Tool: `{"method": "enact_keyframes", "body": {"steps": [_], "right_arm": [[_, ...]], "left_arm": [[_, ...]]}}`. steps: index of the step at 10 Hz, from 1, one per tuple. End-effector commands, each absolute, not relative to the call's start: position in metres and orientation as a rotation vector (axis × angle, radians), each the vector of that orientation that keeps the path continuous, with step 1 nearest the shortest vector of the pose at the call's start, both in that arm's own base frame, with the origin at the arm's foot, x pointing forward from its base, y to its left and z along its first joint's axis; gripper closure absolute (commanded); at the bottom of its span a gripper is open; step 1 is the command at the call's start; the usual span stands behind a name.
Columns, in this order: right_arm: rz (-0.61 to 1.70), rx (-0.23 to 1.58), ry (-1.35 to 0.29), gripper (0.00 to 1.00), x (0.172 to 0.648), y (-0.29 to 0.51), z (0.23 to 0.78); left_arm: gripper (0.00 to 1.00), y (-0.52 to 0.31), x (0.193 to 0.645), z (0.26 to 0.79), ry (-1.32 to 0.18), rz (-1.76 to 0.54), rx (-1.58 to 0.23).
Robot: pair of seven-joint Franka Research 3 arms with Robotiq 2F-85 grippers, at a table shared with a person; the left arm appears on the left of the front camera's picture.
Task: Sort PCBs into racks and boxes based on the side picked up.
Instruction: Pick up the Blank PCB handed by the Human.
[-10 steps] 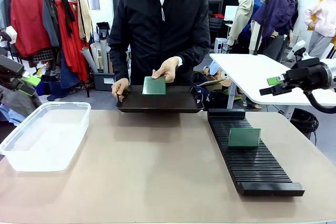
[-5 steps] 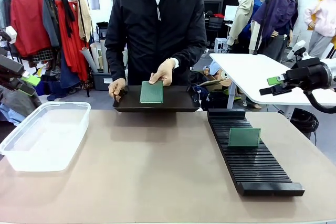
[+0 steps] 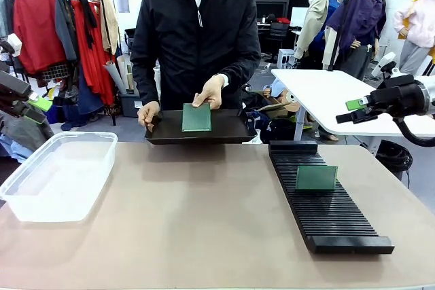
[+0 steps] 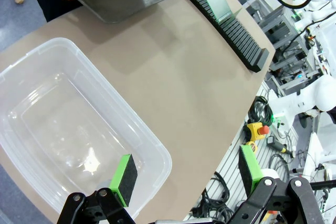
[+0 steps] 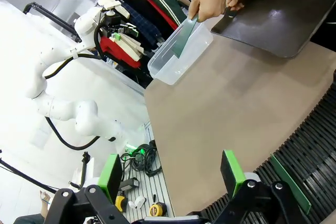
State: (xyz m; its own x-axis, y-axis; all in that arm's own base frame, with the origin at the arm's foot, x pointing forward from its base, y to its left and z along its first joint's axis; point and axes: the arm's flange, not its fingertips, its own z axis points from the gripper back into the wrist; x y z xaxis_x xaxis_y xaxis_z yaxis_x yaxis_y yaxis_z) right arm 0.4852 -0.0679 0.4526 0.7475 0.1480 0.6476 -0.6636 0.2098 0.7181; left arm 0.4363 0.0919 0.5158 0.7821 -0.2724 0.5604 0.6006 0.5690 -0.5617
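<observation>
A hand [image 3: 212, 91] holds a PCB [image 3: 196, 117] over the tray [image 3: 231, 131], maybe touching it. Far from the tray, left gripper [image 4: 187, 169] and right gripper [image 5: 170, 174] have jaws spread.

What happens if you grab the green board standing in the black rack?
Probably stays stiff: the green board stands straight in the black rack. Likely light, being so thin. A push might tip it, standing on edge.

Hand [image 3: 211, 91] tipped the PCB [image 3: 196, 118] upright — tray [image 3: 231, 131] shifted left.
</observation>
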Motion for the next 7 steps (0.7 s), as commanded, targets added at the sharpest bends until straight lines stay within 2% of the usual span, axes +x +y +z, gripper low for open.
{"method": "enact_keyframes", "body": {"steps": [1,7], "right_arm": [[0.598,1.227,-0.504,0.00,0.487,-0.066,0.454],[0.598,1.227,-0.504,0.00,0.487,-0.066,0.454]], "left_arm": [[0.00,0.092,0.436,0.517,-0.445,-0.534,-0.822],[0.00,0.076,0.447,0.501,-0.456,-0.530,-0.865]]}}
